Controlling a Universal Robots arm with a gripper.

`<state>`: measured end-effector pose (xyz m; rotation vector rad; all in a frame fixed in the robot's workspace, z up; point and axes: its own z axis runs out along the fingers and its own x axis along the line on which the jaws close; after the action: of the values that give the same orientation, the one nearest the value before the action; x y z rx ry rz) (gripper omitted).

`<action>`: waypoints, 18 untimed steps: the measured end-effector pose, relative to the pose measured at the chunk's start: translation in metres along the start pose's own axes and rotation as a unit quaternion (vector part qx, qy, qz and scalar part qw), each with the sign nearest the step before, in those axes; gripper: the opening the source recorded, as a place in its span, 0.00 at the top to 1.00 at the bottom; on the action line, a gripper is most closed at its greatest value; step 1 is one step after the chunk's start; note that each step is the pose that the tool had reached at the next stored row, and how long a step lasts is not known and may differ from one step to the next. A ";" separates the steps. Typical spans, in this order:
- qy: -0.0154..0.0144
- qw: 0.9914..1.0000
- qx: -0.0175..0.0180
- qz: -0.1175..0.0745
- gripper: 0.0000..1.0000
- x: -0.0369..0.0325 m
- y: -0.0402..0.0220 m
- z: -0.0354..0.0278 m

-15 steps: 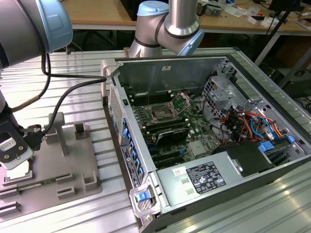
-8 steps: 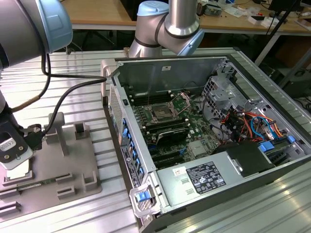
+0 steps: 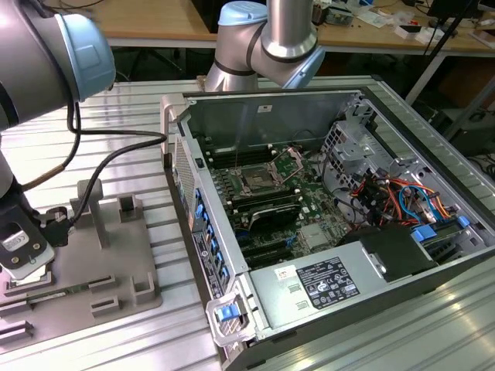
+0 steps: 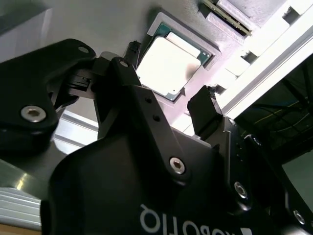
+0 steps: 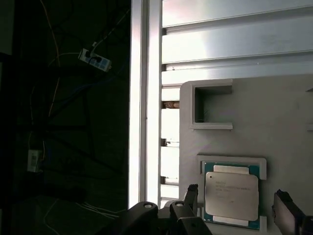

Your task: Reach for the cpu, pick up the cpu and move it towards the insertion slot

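The cpu (image 4: pixel 168 63) (image 5: pixel 231 196), a thin square chip with a pale metal top, lies flat in a framed recess of the grey tray (image 3: pixel 116 263) (image 5: pixel 274 117). My gripper (image 3: pixel 23 247) (image 4: pixel 168 81) (image 5: pixel 239 205) hangs just above it at the exterior view's left. It is open, with one black finger (image 4: pixel 133 51) on one side of the chip and the other finger (image 4: pixel 205 110) on the opposite side. Nothing is held. The insertion slot (image 3: pixel 255 182), a dark square socket in a silver frame, sits on the green motherboard inside the open computer case.
The computer case (image 3: pixel 271 104) stands open on the slatted aluminium table (image 3: pixel 139 108), with a drive cage and coloured cables (image 3: pixel 394 197) and a power supply (image 3: pixel 325 282) inside. Upright posts (image 3: pixel 93 205) rise from the tray. A black cable (image 3: pixel 116 158) hangs from the arm.
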<state>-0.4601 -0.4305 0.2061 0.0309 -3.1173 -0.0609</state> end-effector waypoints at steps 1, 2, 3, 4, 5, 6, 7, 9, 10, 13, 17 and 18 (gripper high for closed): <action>0.000 1.000 0.000 0.000 0.33 0.0001 -0.0001 0.0018; 0.000 1.000 0.000 -0.001 0.33 0.0002 -0.0002 0.0059; 0.000 1.000 0.000 -0.002 0.33 0.0001 -0.0003 0.0084; 0.000 1.000 0.000 -0.002 0.33 0.0001 -0.0004 0.0106; 0.000 1.000 0.000 -0.003 0.33 0.0001 -0.0004 0.0118; 0.000 1.000 0.000 -0.004 0.33 0.0002 -0.0005 0.0125; 0.000 1.000 0.000 -0.007 0.33 0.0005 -0.0005 0.0139; 0.001 1.000 0.000 -0.009 0.33 0.0005 -0.0005 0.0152; 0.002 1.000 0.000 -0.009 0.33 0.0005 -0.0002 0.0155; 0.002 1.000 0.000 -0.009 0.34 0.0005 0.0001 0.0163; 0.002 1.000 0.000 -0.009 0.41 0.0005 0.0001 0.0175; 0.002 1.000 0.000 -0.009 0.41 0.0005 0.0001 0.0176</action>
<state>-0.4610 -0.4297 0.1885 0.0605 -3.1126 -0.0604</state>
